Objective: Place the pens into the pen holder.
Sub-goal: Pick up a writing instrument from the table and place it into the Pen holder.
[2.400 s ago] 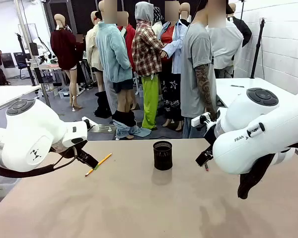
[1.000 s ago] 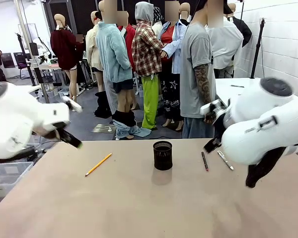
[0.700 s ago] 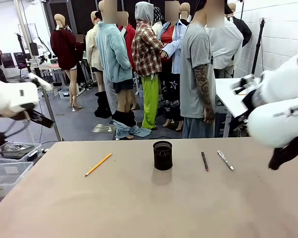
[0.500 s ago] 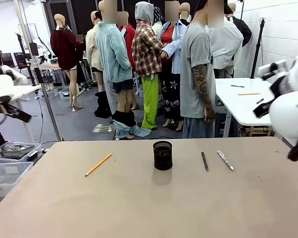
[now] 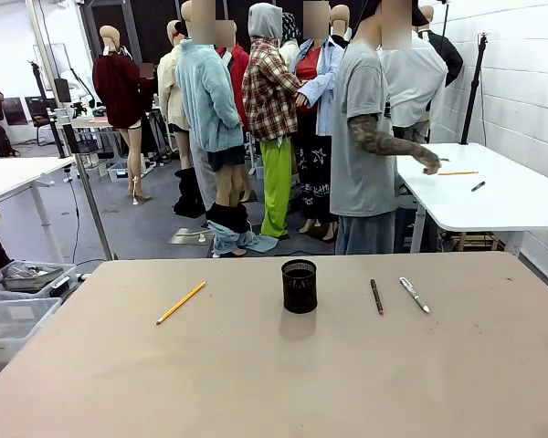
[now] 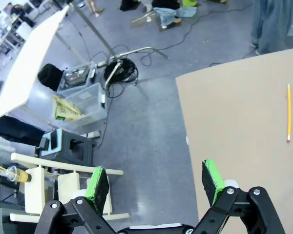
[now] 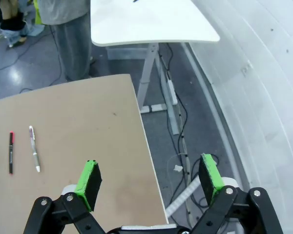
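The black mesh pen holder (image 5: 299,286) stands upright at mid-table. A yellow-orange pencil (image 5: 181,302) lies to its left, also seen far off in the left wrist view (image 6: 288,112). Right of the holder lie a dark pen (image 5: 376,296) and a whitish pen (image 5: 415,295); the right wrist view shows the dark pen (image 7: 10,152) and the whitish pen (image 7: 34,148) from high above. My left gripper (image 6: 155,181) hangs open over the floor beside the table's edge. My right gripper (image 7: 149,178) is open above the table's other side edge. Both hold nothing.
A person (image 5: 370,137) stands behind the far edge, reaching a hand (image 5: 428,161) toward a white table (image 5: 502,192) with pens on it. Plastic bins (image 6: 83,100) and a wooden stool (image 6: 63,180) sit on the floor off the table's left side.
Both arms have swung up and outward, leaving the front view. The person's arm has lifted toward the white table. The pens and holder have not moved.
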You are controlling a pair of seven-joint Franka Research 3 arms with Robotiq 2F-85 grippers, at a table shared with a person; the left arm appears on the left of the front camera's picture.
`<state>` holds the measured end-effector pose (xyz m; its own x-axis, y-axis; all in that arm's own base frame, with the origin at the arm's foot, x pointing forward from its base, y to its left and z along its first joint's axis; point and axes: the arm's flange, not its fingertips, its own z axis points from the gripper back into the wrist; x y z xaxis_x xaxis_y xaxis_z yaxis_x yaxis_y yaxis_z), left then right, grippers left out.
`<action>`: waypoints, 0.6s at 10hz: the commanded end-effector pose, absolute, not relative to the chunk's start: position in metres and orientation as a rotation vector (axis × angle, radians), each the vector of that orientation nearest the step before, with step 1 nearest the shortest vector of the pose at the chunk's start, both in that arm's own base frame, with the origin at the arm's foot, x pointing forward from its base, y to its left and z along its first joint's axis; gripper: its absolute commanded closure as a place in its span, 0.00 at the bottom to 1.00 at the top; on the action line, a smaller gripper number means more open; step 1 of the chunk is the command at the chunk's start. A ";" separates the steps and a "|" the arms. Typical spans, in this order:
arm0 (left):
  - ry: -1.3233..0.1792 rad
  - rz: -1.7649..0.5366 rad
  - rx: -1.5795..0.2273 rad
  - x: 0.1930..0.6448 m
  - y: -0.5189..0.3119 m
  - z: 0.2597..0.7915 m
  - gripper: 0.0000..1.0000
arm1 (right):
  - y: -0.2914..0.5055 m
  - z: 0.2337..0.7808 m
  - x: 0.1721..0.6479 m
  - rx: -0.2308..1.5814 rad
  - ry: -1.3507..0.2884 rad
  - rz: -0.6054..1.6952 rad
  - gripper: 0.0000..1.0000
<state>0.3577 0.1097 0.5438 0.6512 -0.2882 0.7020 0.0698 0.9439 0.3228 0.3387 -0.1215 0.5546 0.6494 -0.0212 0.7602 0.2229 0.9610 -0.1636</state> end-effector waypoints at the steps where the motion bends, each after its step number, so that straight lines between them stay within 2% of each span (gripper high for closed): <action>1: -0.851 -0.189 0.294 0.353 0.115 0.550 0.00 | -0.067 0.450 0.258 -0.259 -0.858 -0.031 0.00; 6: -0.851 -0.189 0.294 0.353 0.115 0.550 0.00 | 0.041 0.434 0.401 -0.243 -0.649 0.281 0.00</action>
